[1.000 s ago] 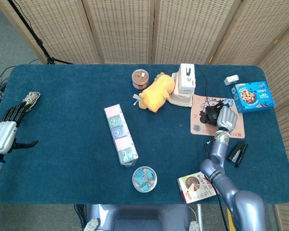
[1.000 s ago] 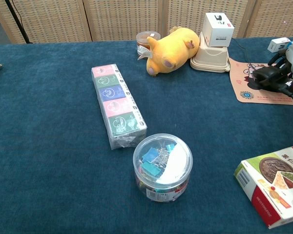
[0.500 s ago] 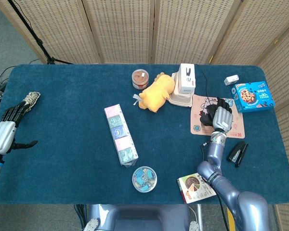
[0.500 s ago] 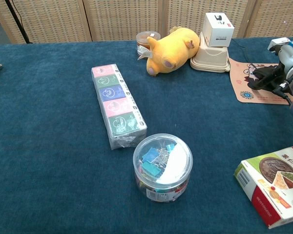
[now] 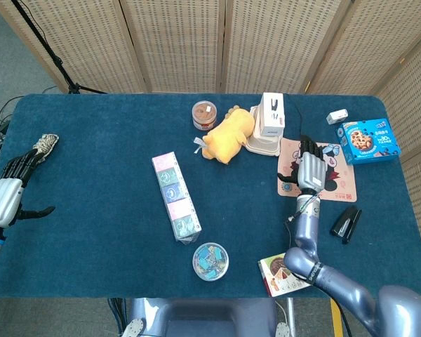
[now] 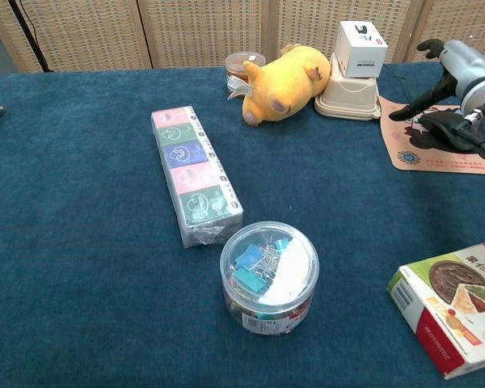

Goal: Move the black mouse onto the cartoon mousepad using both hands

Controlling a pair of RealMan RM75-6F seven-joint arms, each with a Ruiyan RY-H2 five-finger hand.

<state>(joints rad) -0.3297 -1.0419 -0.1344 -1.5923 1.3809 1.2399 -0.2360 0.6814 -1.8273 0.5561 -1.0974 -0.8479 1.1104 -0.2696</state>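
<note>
The black mouse [image 6: 443, 128] lies on the cartoon mousepad [image 6: 436, 159] at the table's right. In the head view my right hand covers most of it. My right hand [image 6: 461, 66] hovers above the mouse with its fingers spread, holding nothing; from the head camera the right hand [image 5: 310, 170] overlaps the mousepad [image 5: 342, 186]. My left hand [image 5: 7, 195] is open at the far left table edge, far from the mouse.
A yellow plush [image 5: 226, 135] and a white box on a beige container [image 5: 271, 118] stand just left of the pad. A cookie box [image 5: 368, 140], black stapler [image 5: 346, 223], food box [image 5: 286, 274], clip jar [image 5: 211, 261] and tissue pack [image 5: 175, 196] lie around.
My right hand has let go of the mouse, lifted off it and spread its fingers. The mouse stays on the mousepad. The left hand has not moved.
</note>
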